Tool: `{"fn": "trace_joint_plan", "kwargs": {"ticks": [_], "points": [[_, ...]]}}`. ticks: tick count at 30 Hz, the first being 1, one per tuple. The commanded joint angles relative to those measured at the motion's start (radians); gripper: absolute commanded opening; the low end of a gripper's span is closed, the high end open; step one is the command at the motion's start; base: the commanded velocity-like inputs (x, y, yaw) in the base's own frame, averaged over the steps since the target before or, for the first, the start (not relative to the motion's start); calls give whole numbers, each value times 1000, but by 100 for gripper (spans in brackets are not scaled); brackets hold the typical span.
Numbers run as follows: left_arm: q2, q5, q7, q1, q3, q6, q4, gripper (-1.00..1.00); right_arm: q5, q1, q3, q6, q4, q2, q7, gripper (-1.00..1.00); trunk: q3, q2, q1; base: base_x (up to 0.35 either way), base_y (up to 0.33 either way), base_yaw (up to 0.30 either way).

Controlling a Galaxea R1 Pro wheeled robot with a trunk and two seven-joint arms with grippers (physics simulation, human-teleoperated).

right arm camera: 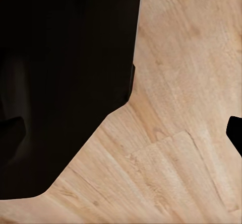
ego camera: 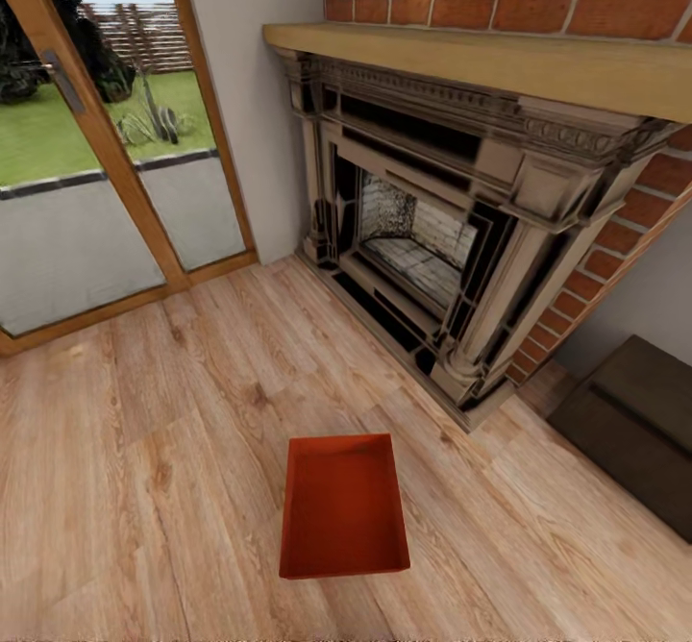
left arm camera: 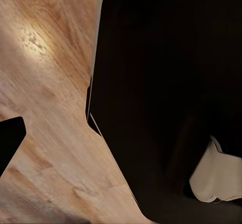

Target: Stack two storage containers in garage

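Note:
One storage container (ego camera: 344,512), a red-orange open bin with nothing in it, sits on the light wood-plank floor (ego camera: 144,488) of the living room, just in front of the brick fireplace (ego camera: 432,238). In the left wrist view a dark fingertip (left arm camera: 7,143) pokes in at the picture's edge over the planks, beside the robot's black body (left arm camera: 166,98). The right wrist view likewise has a dark fingertip (right arm camera: 236,133) at its edge and the black body (right arm camera: 60,83). Nothing is held near either fingertip.
A wooden mantel (ego camera: 500,61) juts out above the hearth. A glazed wooden door (ego camera: 86,171) to the garden stands at the left. A dark low bench (ego camera: 639,431) sits at the right against the wall.

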Motion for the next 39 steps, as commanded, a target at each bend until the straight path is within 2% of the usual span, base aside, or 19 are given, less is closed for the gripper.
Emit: {"fn": "trace_joint_plan", "kwargs": {"ticks": [1,39], "points": [[0,9,0,0,-8,-3,1,100,0,-1,8,-5,3,0,-4,100,-2,-1,0,0,0,0],[0,9,0,0,-8,-3,1,100,-1,-1,8,-5,3,0,-5,100,-63,-1,0,0,0,0]]}}
